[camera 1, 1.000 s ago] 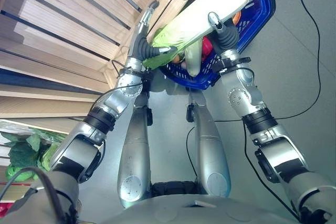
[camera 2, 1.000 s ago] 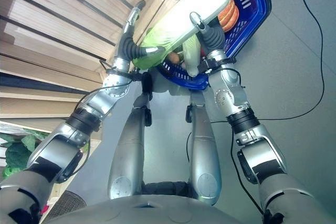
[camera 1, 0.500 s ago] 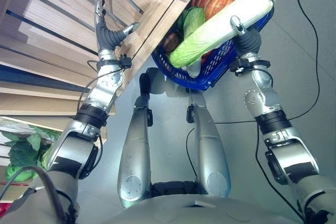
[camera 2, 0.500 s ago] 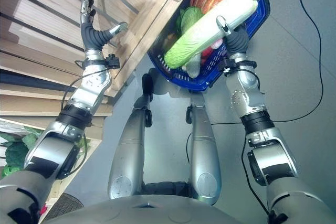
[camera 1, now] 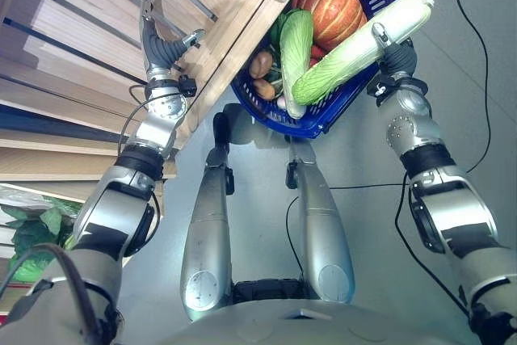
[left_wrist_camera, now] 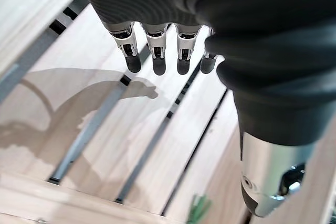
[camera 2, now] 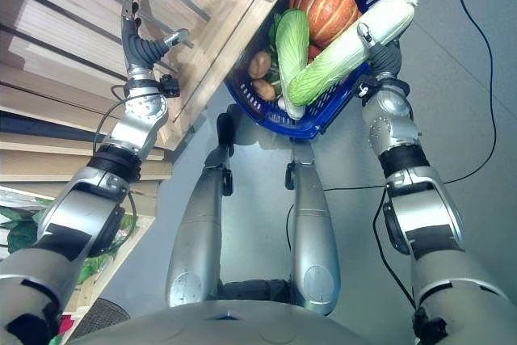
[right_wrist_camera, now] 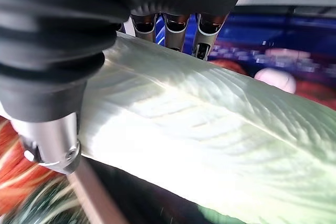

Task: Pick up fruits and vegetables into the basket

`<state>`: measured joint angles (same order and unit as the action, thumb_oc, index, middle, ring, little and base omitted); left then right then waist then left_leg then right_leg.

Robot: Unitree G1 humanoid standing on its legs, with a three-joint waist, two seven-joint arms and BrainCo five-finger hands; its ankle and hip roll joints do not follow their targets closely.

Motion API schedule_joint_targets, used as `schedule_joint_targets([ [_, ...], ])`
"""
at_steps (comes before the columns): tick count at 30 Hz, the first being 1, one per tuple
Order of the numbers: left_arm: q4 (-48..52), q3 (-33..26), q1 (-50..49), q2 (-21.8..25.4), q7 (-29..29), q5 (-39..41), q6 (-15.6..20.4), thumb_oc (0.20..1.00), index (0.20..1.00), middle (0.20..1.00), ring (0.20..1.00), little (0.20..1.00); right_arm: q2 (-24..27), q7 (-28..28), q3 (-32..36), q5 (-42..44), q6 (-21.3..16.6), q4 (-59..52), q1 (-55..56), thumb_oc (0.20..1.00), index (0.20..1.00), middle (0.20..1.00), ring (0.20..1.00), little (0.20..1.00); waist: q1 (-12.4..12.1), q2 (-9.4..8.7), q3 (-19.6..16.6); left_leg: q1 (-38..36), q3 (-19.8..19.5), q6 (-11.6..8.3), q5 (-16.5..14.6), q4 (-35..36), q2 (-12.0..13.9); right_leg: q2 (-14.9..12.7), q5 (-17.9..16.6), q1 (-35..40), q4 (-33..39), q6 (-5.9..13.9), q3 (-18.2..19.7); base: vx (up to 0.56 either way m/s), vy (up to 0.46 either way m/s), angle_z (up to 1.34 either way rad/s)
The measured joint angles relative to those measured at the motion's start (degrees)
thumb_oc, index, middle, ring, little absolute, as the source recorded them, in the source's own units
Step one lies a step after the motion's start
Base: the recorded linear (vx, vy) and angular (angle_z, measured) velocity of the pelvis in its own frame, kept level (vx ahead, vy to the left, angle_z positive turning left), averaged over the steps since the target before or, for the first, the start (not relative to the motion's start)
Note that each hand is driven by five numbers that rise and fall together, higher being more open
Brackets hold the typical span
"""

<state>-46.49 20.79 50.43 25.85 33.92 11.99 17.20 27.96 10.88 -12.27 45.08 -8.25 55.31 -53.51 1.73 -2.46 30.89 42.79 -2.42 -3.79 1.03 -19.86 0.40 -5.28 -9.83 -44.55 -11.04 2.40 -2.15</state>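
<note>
Head stereo pair and two wrist cameras around the blue basket (camera 1: 327,115)

Both eye views look steeply down from the head at the basket, sharing it and the wooden slatted shelf (camera 1: 89,30) beside it; the left wrist view faces those slats closely, the right wrist view sits against the basket's contents.

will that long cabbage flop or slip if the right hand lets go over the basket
Probably stiff: the cabbage juts straight though the right hand grips near one end. Likely heavy. It crosses the basket rim, so it could tip out.
</note>
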Motion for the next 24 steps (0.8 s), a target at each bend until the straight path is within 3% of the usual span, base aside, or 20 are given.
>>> schedule_joint_targets([
  [7,-2.5,2.3,0.3,0.0,-0.8,1.6,0.5,1.000,1.000,1.000,1.000,1.000,-0.5,-0.1,-2.2,-2.4,0.4,8.4,-4.2,0.200,0.200,0.200,0.200,0.200,-1.7,0.06,0.0,0.0,-0.5,-0.02,0.0,0.0,-0.3,-0.2,-0.2,0.0,-0.2,-0.25,-0.1,0.00,0.000,0.00],
  [11,-2.6,3.5,0.8,0.0,-0.8,1.6,0.8,1.000,1.000,1.000,1.000,1.000,-1.5,1.3,-4.5,-9.9,1.5,11.9,-7.5,0.200,0.200,0.200,0.200,0.200,-1.9,0.10,0.0,1.0,-0.5,0.12,0.3,-0.1,-0.6,-0.5,0.0,-1.0,-0.7,-0.02,-0.2,0.00,-0.002,0.06],
  [15,-2.6,4.7,2.3,-0.4,-0.8,1.6,1.9,1.000,1.000,1.000,1.000,1.000,-1.6,3.2,-6.7,-14.9,5.3,13.6,-10.1,0.200,0.200,0.200,0.200,0.200,-3.3,0.38,0.1,2.6,-0.5,0.08,0.4,-1.0,-0.7,-0.8,0.2,-2.8,-2.1,-0.28,-0.3,0.00,-0.004,0.01],
  [23,-2.5,6.1,2.8,-0.4,-0.5,1.6,3.1,1.000,1.000,1.000,1.000,1.000,-2.0,4.1,-6.7,-17.0,11.0,16.6,-12.1,0.200,0.200,0.200,0.200,0.200,-4.6,0.50,0.1,4.6,-1.2,-0.31,0.6,-1.9,-1.0,-1.1,1.1,-5.1,-4.3,-0.45,-0.8,0.00,-0.008,0.04],
  [24,-2.5,6.2,2.8,-0.4,-0.5,1.6,3.1,1.000,1.000,1.000,1.000,1.000,-2.0,4.1,-6.8,-17.0,11.7,16.6,-12.6,0.313,0.313,0.313,0.313,0.313,-4.6,0.51,0.1,4.9,-1.3,-0.40,0.6,-1.9,-1.1,-1.2,1.1,-5.5,-4.4,-0.45,-0.8,0.00,0.010,0.04],
])
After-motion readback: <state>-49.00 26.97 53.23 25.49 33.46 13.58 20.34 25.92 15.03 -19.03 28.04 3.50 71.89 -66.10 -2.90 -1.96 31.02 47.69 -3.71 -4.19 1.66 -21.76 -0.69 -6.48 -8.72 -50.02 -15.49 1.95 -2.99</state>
